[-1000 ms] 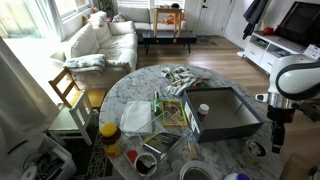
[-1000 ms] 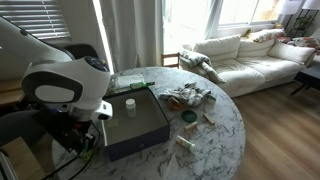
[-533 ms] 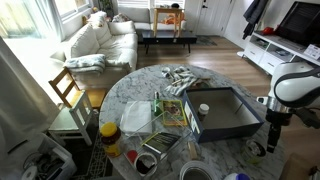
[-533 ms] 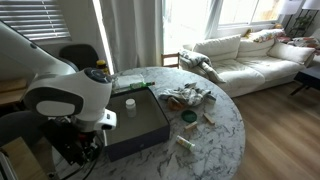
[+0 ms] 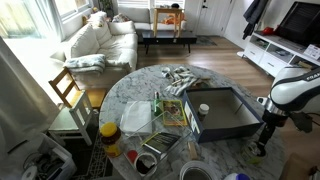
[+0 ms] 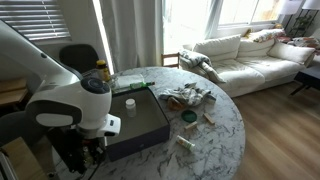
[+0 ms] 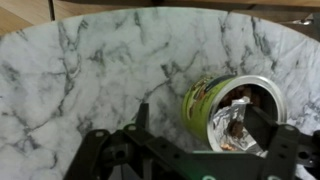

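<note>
The pincer [image 7: 197, 112] stands wide open in the wrist view, one finger on each side of a green can [image 7: 228, 115] that stands upright on the marble table [image 7: 80, 70] (crumpled foil shows in its open mouth). The can sits closer to one finger [image 7: 262, 125]; whether they touch I cannot tell. Nothing is gripped. Farther off, in an exterior view, a grey tray [image 5: 222, 112] sits on the table, with a sofa [image 5: 100, 40] beyond.
</note>
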Robot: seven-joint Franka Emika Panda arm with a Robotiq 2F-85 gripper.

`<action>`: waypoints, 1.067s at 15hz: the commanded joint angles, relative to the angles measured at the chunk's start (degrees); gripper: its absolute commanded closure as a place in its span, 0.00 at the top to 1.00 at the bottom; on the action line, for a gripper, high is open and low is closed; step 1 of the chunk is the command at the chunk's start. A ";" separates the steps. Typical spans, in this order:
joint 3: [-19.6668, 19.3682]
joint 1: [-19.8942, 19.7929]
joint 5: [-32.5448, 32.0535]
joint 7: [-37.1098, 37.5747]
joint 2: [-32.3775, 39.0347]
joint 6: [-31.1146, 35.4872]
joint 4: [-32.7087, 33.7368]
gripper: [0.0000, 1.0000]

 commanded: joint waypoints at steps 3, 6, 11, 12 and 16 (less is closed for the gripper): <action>0.49 -0.38 4.31 -1.90 2.52 7.22 -0.36 0.67; 0.97 -0.40 5.50 -2.66 2.76 7.42 -0.35 0.42; 1.53 -0.29 3.72 -3.60 -0.02 2.91 0.01 0.05; 1.47 -0.30 2.37 -3.35 -0.97 0.97 0.28 0.00; 1.21 -0.27 -4.00 -2.61 -3.67 -13.72 3.04 0.02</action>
